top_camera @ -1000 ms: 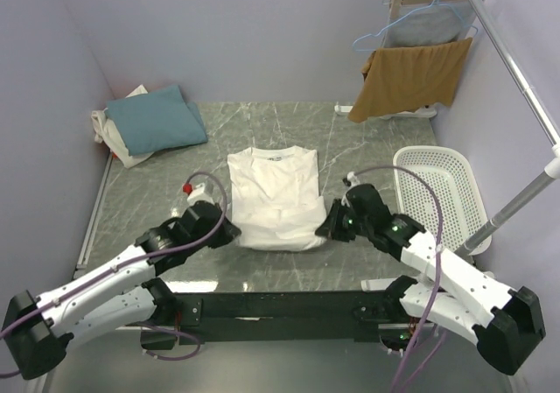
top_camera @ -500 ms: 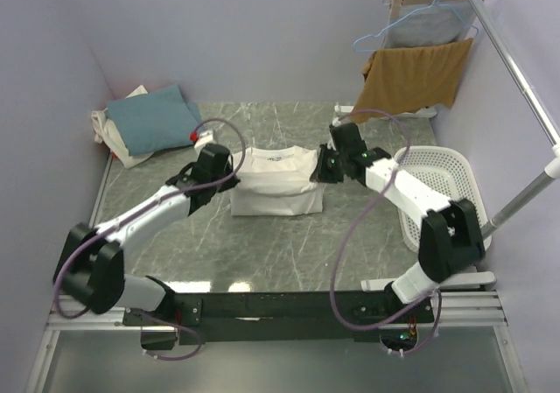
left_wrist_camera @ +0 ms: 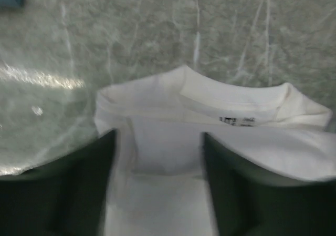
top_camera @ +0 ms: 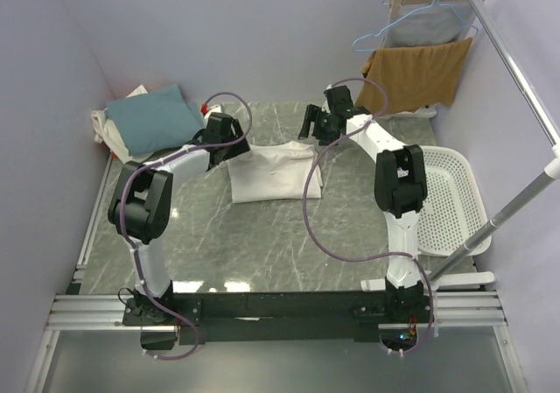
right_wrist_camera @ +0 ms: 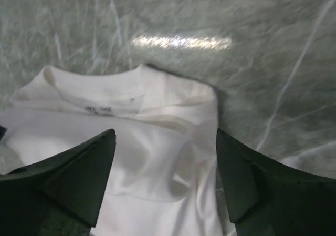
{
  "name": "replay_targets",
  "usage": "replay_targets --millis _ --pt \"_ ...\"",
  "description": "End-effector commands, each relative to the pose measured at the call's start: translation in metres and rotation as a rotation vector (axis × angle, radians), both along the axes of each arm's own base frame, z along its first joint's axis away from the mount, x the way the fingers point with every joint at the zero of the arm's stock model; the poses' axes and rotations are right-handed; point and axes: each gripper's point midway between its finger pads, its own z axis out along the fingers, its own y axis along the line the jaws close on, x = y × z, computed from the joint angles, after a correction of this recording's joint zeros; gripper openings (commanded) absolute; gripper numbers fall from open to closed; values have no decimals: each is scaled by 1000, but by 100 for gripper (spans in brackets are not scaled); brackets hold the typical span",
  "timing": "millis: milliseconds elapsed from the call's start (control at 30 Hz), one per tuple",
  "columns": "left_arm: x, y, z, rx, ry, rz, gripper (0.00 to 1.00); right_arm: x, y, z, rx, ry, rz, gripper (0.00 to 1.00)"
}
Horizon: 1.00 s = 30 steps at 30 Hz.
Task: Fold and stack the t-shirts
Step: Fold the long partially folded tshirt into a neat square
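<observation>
Your left gripper (left_wrist_camera: 158, 136) and right gripper (right_wrist_camera: 165, 133) are both spread wide and empty, so lift straight off the folded t-shirt (top_camera: 273, 172) without dragging the fold open.

**White shells, black joints, lilac cables**

The left arm (top_camera: 179, 159) and right arm (top_camera: 374, 139) are alike, each made of smooth white shells linked by chunky black joint housings (top_camera: 140, 207). A thin lilac cable (top_camera: 308, 202) trails along each arm in loose loops. A small red part (top_camera: 206, 108) sits at the left wrist. The left gripper (top_camera: 238, 146) and right gripper (top_camera: 308, 132) are black. Seen from the wrist cameras, the fingers (left_wrist_camera: 58, 194) are dark, matte, broad wedges narrowing to blunt tips, their edges blurred. Both bases are bolted to one black rail (top_camera: 280, 309).
</observation>
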Motion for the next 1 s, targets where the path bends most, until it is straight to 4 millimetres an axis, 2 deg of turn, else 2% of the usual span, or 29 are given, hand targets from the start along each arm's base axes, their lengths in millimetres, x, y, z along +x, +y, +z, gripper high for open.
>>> replay_targets --millis 0,33,67,100,133,167,267,300,367,400,467,500,567,667,833,867,933,967 --pt "41 22 63 5 -193 52 99 32 -31 55 -83 -194 -89 90" --pt "44 29 74 -10 -226 59 99 29 -34 85 -79 -259 -84 94" --pt "43 30 83 -19 -245 53 99 24 -34 95 -77 -287 -80 95" --pt "40 30 99 -27 -275 41 99 16 -33 92 -71 -291 -72 97" --pt "36 23 106 -46 -284 6 99 7 -29 115 -45 -330 -50 98" --pt "32 16 111 -73 -289 -31 99 -2 -23 117 -35 -326 -27 99" --pt "14 -18 116 -158 -263 -169 100 -32 -4 110 3 -263 53 99" --pt "6 -28 114 -168 -251 -211 99 -46 7 101 11 -236 86 99" --pt "-15 -61 114 -208 -229 -342 100 -62 18 92 11 -204 120 98" --pt "-25 -70 110 -221 -204 -381 99 -75 26 80 6 -166 148 97" --pt "-48 -93 104 -280 -164 -491 99 -87 33 72 14 -140 172 96" --pt "-51 -97 101 -294 -156 -505 99 -93 34 62 14 -111 169 94" --pt "-58 -101 91 -302 -131 -514 99 -99 37 53 2 -92 174 93" --pt "-67 -100 65 -304 -75 -513 99 -106 38 41 -7 -63 184 93" --pt "-62 -103 45 -306 -42 -509 99 -102 39 19 -39 -24 192 92" --pt "-57 -104 46 -305 -54 -509 99 -101 40 15 -42 -19 198 92" --pt "-51 -106 34 -295 -33 -510 99 -92 42 5 -53 -5 198 92" --pt "-44 -110 38 -289 -43 -519 99 -89 43 2 -58 -2 200 92"
